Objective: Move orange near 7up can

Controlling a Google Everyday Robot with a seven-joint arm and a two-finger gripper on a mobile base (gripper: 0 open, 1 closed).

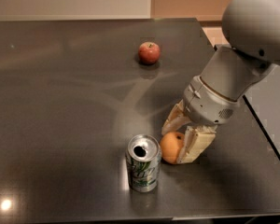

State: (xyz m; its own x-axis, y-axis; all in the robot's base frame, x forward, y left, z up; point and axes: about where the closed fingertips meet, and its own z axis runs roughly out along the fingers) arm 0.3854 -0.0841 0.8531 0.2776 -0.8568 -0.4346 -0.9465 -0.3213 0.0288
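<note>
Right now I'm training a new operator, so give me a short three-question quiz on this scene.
1. True or false: the orange touches the red apple.
2. Which lies nearer the 7up can? A) apple B) orange C) both equally far
3. Fill in: the pincer, low over the table at its near right, is letting go of the ____.
Key: 1 false; 2 B; 3 orange.

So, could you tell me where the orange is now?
Front of the table, right of centre in the camera view: the orange is between the claw's opening fingers, just right of the can.
</note>
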